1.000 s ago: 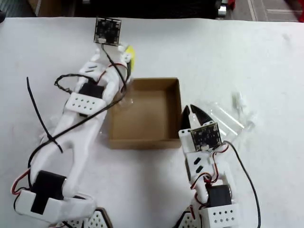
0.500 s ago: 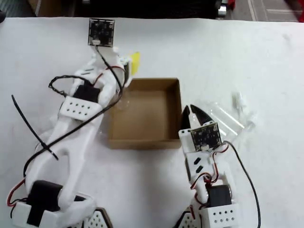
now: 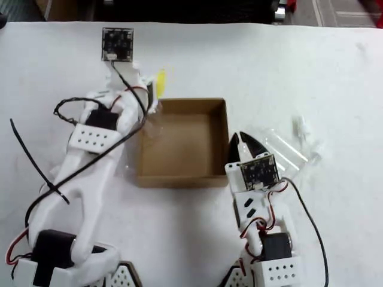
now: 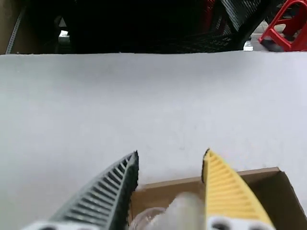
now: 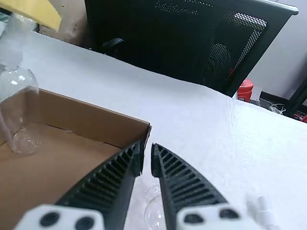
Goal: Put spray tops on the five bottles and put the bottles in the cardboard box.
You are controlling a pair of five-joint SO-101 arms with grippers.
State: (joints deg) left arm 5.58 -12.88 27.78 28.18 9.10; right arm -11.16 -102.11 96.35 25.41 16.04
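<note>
My left gripper (image 4: pixel 170 158), one finger grey and one yellow, is shut on a clear bottle (image 4: pixel 175 213) that has a white spray top on it. In the high view this gripper (image 3: pixel 154 89) holds the bottle (image 3: pixel 151 119) at the far left corner of the open cardboard box (image 3: pixel 179 178). From the right wrist, the bottle (image 5: pixel 19 96) hangs upright at that corner, its base just inside the box wall (image 5: pixel 96 120). My right gripper (image 3: pixel 239 139) rests nearly shut by the box's right front corner with nothing in it. Loose clear bottles (image 3: pixel 287 149) and white spray tops (image 3: pixel 302 127) lie to its right.
The white table (image 3: pixel 251 66) has open room behind and to the right of the box. A black cable (image 3: pixel 36 155) loops out from the left arm. A dark chair (image 5: pixel 192 43) stands beyond the table's far edge.
The left arm has shifted slightly to the left with the bottle, still at the box's far left corner. The right arm has kept still.
</note>
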